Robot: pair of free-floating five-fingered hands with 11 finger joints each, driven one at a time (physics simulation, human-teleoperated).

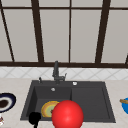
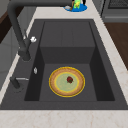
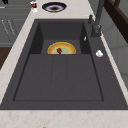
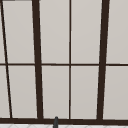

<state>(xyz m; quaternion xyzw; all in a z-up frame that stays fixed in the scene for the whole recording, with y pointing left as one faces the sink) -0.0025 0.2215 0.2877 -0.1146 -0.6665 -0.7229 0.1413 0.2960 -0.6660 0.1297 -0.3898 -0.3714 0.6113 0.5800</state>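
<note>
Your left robot hand point(image 1: 34, 118) hovers at the front edge of the dark grey sink point(image 1: 87, 85), at about 8 o'clock from the round yellow-rimmed plate with a green centre point(image 1: 48, 108); I cannot tell how it is set. The plate lies flat on the floor of the deep basin, at 6 o'clock from the dark tap point(image 1: 56, 71), with a small red bit point(image 2: 69, 79) on it. A big glossy red ball point(image 1: 67, 115) overlaps the plate's 4 o'clock side. The plate is likely stiff, light, slick and breakable. Take it by the rim, and keep it level or the red bit slides off.
</note>
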